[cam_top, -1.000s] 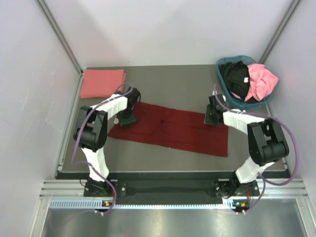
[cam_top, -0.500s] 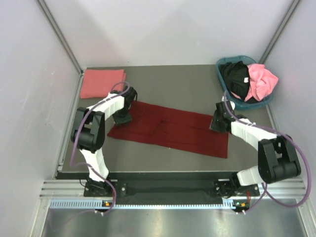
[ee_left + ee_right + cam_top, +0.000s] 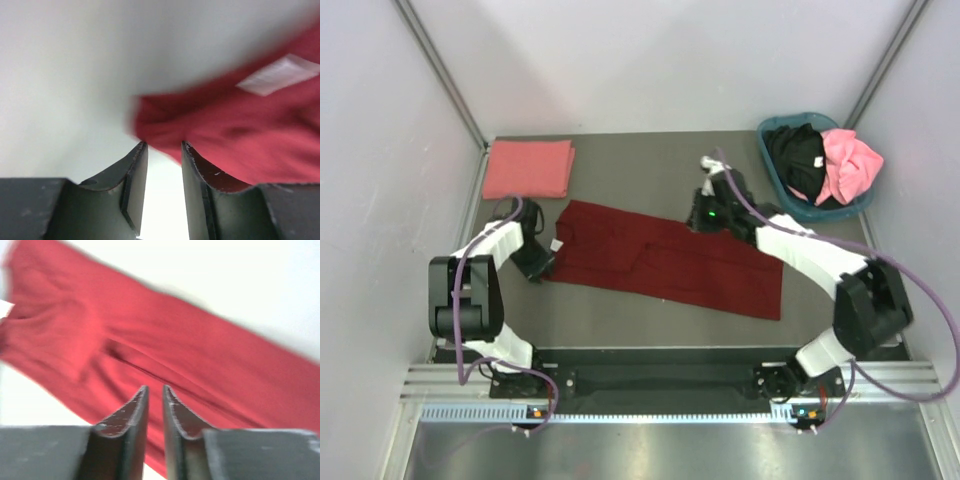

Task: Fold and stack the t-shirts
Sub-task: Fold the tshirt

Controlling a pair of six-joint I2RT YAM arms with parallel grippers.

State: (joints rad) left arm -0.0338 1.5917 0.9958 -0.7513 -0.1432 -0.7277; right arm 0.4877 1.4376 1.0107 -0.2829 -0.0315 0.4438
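Top external view gives the progress, from left to right. At 10 o'clock of the desk [image 3: 650, 170] the salmon-pink t-shirt [image 3: 525, 168] lies folded flat, so I judge that one piece is done. The dark maroon t-shirt [image 3: 670, 262] lies in the middle as a long strip from 9 to 4 o'clock, folded only along its length, as it seems. It needs more folds and then must go on the salmon-pink one. At 2 o'clock the teal basket [image 3: 800, 117] holds the black t-shirt [image 3: 795, 155] and the bright pink t-shirt [image 3: 852, 165], both crumpled and not begun. So about one of four is finished.

The left fingers [image 3: 534, 262] are at the 9 o'clock end of the strip and the right fingers [image 3: 705, 215] at its 12 o'clock edge, but here their gap cannot be seen. The left wrist view shows it: a small gap, released, no cloth between, and the maroon corner with a white label [image 3: 280, 75] just beyond. The right wrist view shows a thin slit, also grasping nothing, with maroon cloth spread below; both views are blurred
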